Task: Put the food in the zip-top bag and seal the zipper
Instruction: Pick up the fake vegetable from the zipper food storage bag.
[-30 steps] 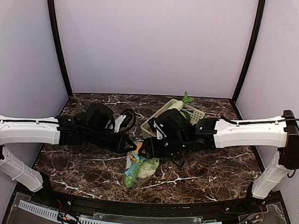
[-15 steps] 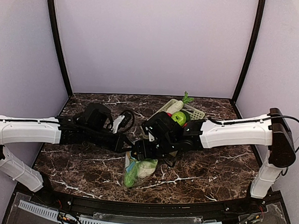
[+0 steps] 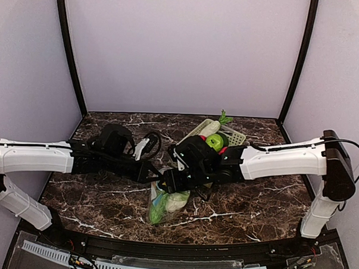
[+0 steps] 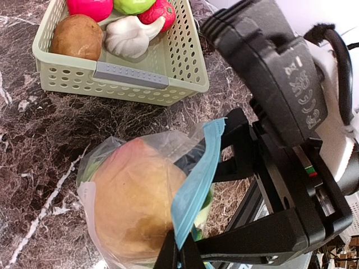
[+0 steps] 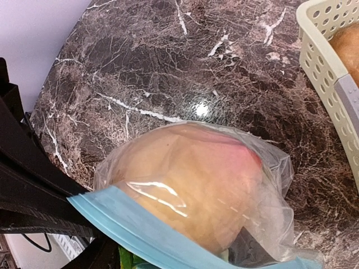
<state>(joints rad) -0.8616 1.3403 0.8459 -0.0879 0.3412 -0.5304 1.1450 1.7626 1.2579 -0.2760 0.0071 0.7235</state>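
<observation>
Left gripper (image 4: 178, 253) clenched on left end of blue zipper strip (image 4: 196, 179); its long axis runs rightward to right gripper (image 3: 166, 183), grip state not determinable.

pale green basket (image 4: 84, 84) on marble table (image 4: 33, 134)

The zip-top bag (image 3: 168, 203) lies on the worktop (image 3: 93, 196) near its middle, towards the near edge, with its mouth at the far end. Food (image 4: 132, 196) sits inside the bag, one large piece just below the zipper strip (image 4: 196, 176). The left gripper (image 3: 152, 174) reaches the mouth from the left and the right gripper (image 3: 167, 183) from the right, so the two meet just above it. Behind the bag and to its right stands the basket (image 4: 130, 75), close to the bag but apart from it, with more pieces (image 4: 78, 36) inside.
</observation>
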